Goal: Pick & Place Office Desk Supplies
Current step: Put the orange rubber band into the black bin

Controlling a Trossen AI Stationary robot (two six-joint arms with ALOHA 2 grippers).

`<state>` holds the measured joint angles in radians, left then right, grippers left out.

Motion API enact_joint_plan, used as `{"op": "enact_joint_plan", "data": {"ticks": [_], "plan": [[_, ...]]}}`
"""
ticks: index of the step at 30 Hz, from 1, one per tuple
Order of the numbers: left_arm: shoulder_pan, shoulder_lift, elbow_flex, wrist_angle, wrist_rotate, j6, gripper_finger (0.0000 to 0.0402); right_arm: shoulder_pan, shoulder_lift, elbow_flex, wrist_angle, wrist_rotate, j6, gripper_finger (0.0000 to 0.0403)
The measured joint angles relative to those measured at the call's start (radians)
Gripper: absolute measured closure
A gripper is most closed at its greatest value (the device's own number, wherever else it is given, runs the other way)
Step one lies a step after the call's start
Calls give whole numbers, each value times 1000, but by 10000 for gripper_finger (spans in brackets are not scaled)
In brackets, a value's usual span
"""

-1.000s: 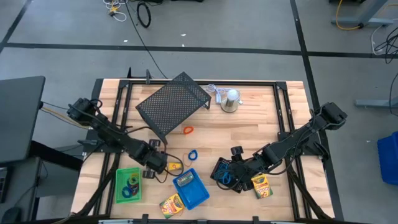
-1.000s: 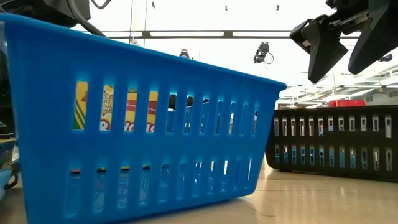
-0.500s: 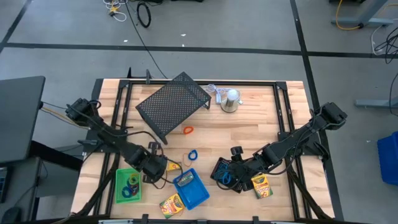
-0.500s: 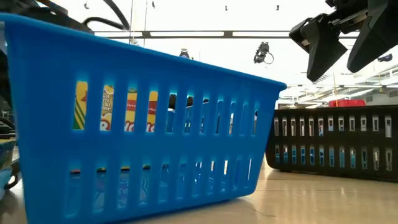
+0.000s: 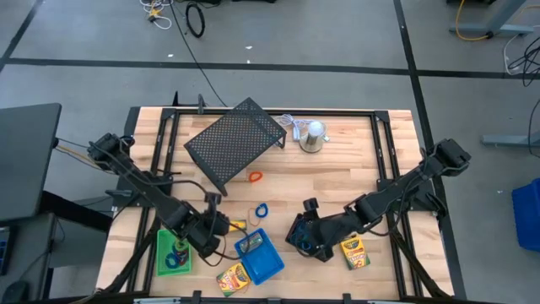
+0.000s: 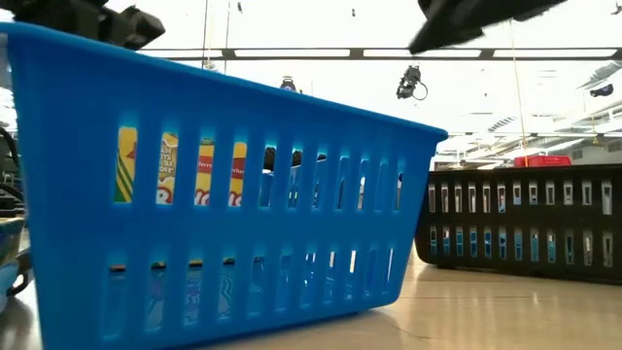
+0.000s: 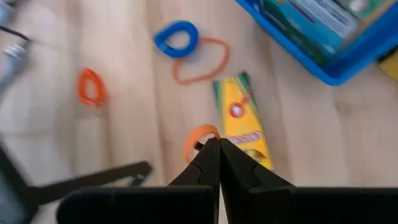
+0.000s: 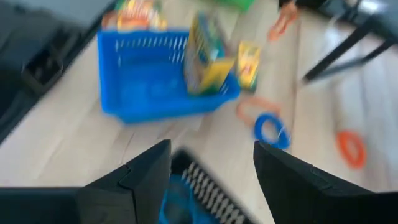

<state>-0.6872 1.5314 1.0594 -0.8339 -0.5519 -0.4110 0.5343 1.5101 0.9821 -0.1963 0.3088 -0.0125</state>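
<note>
At the table's 6 o'clock edge sits the blue tray point(image 5: 260, 256), already holding a crayon box, so it looks like the collecting bin. At its 9 o'clock the green tray point(image 5: 172, 252) holds loops. The left gripper point(image 7: 217, 146) hangs between the two with its jaws pressed fully together, pinching an orange loop point(image 7: 198, 138) at the tips, probably bound for the right gripper; a loose crayon box point(image 7: 239, 121) lies just beyond them. The right gripper point(image 8: 211, 165), jaws spread wide and empty, hovers over the black-mesh tray point(image 5: 304, 236) at 3 o'clock.
</note>
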Motion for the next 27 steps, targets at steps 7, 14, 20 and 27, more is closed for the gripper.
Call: {"op": "enact_joint_plan", "data": {"ticks": [7, 14, 20, 27], "plan": [[28, 0, 72, 6, -70, 123, 400, -73, 0, -40, 272, -76, -102, 165], [88, -1, 84, 234, 8, 357, 401, -165, 1, -139, 522, -191, -216, 165], [155, -1, 84, 447, 168, 529, 401, -229, 28, -167, 604, -348, -237, 165], [221, 3, 84, 531, 313, 605, 401, -248, 83, -167, 672, -400, -265, 165]]}}
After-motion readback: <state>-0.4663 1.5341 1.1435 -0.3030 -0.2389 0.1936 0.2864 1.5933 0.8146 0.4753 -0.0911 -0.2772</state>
